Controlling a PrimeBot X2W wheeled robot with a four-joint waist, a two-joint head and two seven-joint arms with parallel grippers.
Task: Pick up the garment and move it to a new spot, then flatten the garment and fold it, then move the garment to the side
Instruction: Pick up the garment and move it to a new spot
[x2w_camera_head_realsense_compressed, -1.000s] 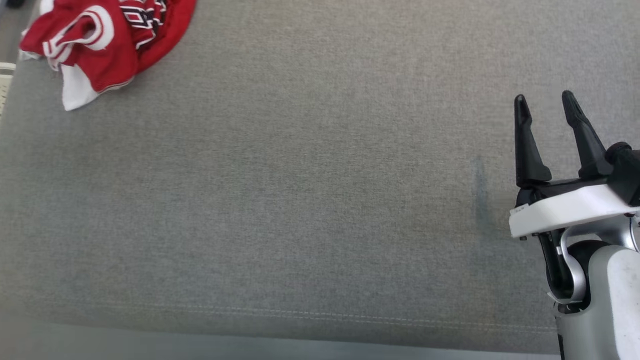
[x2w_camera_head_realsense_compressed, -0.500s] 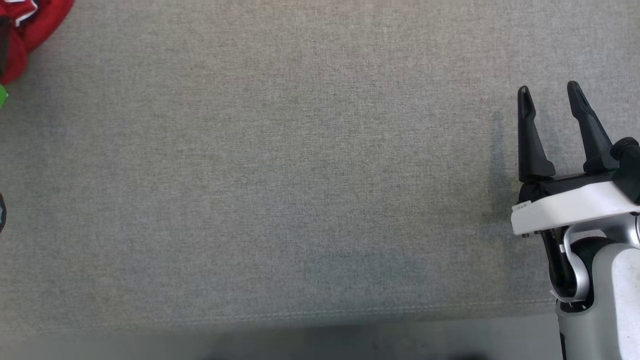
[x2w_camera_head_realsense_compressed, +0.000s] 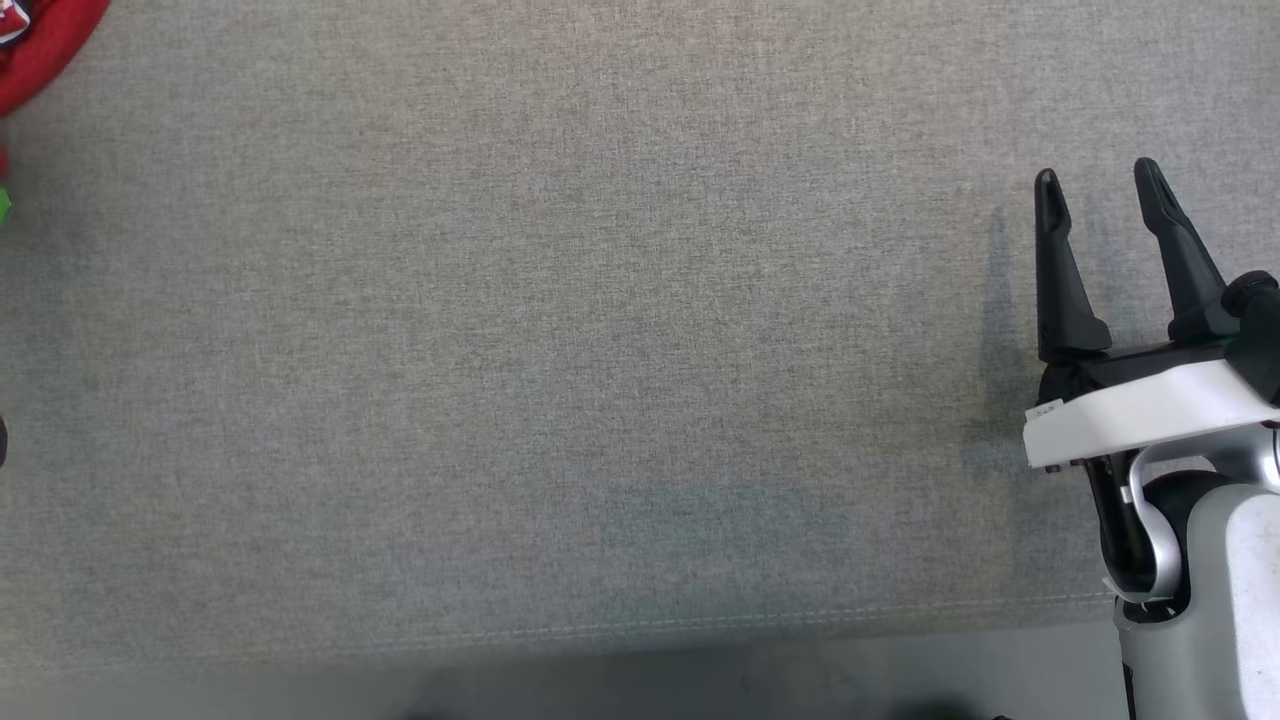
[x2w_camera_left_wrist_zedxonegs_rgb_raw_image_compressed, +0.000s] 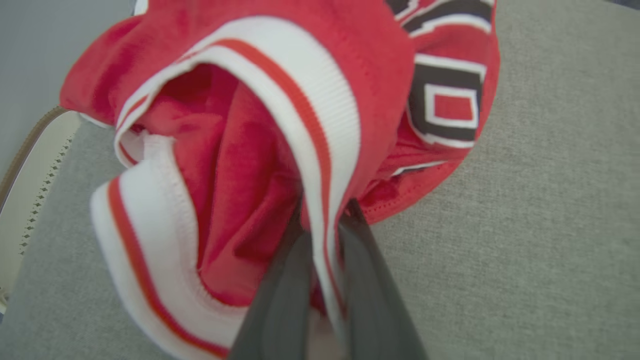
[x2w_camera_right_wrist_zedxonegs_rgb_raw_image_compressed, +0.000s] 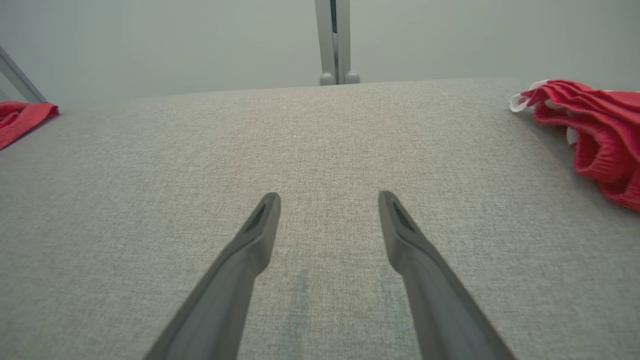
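Note:
The garment (x2w_camera_left_wrist_zedxonegs_rgb_raw_image_compressed: 350, 85), a red jersey with red-and-white striped trim and black white-outlined lettering, lies bunched on the grey fabric surface (x2w_camera_left_wrist_zedxonegs_rgb_raw_image_compressed: 540, 210). My left gripper (x2w_camera_left_wrist_zedxonegs_rgb_raw_image_compressed: 325, 207) is shut on a fold of its striped trim, the cloth pinched between the two dark fingers. In the head view a red edge of the garment (x2w_camera_head_realsense_compressed: 45, 45) sits in the top left corner. At the right of the head view my right gripper (x2w_camera_head_realsense_compressed: 1096, 178) stands open, far from the garment. The right wrist view also has my right gripper (x2w_camera_right_wrist_zedxonegs_rgb_raw_image_compressed: 328, 197) open over bare grey fabric.
The grey surface (x2w_camera_head_realsense_compressed: 600, 350) has a stitched front edge near the bottom of the head view. A cream perforated object (x2w_camera_left_wrist_zedxonegs_rgb_raw_image_compressed: 30, 175) lies beyond the surface's left side. In the right wrist view a metal post (x2w_camera_right_wrist_zedxonegs_rgb_raw_image_compressed: 334, 40) stands behind the far edge, and crumpled red cloth (x2w_camera_right_wrist_zedxonegs_rgb_raw_image_compressed: 595, 130) lies at the right.
The head camera has swung, so the garment now shows as a red edge in the top left corner. My left gripper has shut. My right gripper stays open.

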